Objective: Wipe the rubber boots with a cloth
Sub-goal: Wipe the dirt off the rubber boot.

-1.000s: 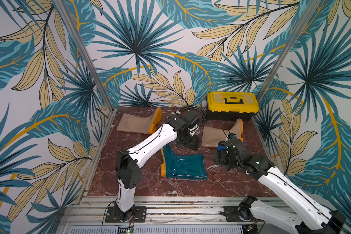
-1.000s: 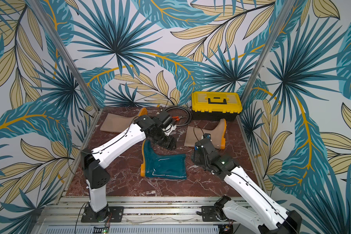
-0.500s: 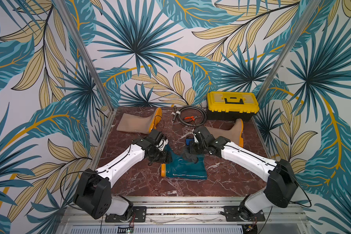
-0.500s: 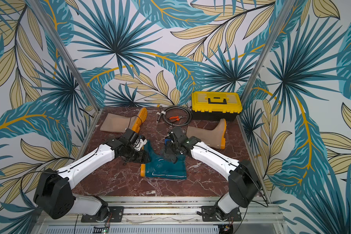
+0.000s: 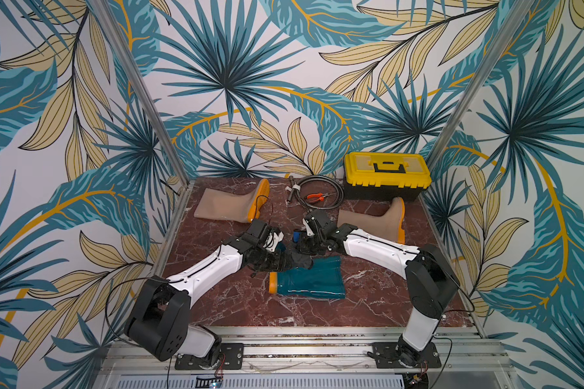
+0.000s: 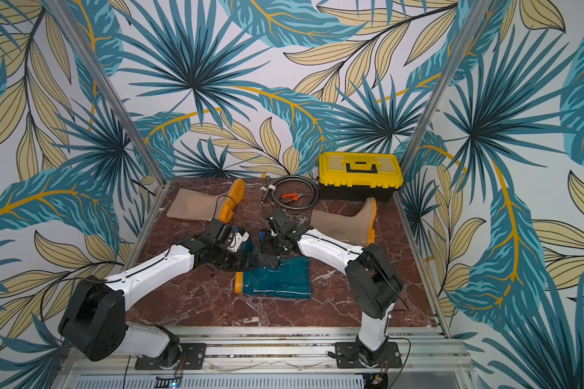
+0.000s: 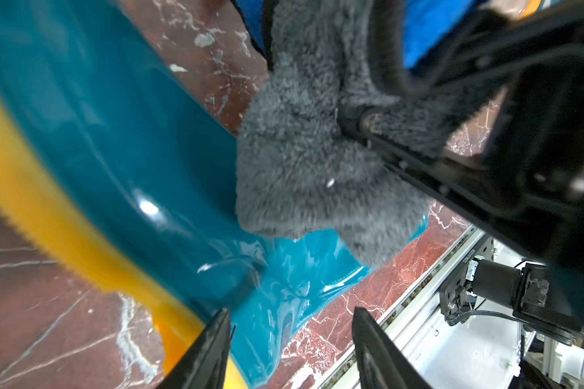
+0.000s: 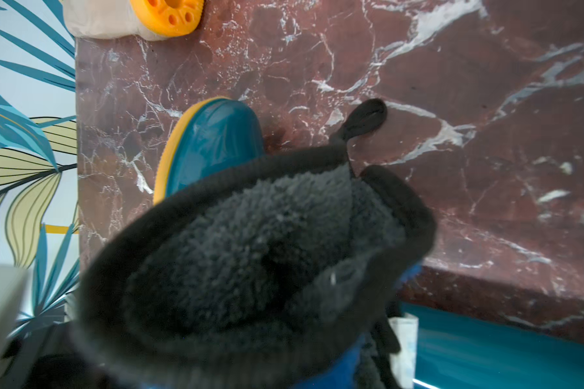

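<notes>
Item count, as I register it:
- teal boot [image 5: 312, 283]: one
- left tan boot [image 5: 226, 206] and right tan boot [image 5: 368, 222]: two, so three of this kind in total
- cloth [image 5: 302, 262]: one
- toolbox [image 5: 386, 175]: one
- cable [image 5: 317, 179], coiled: one
- pliers [image 5: 314, 197]: one pair

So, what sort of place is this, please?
Likely a staged robot test booth: leaf-print wall panels, a red marble-look tabletop on aluminium rails, and a yellow-lidded black plastic toolbox.
</notes>
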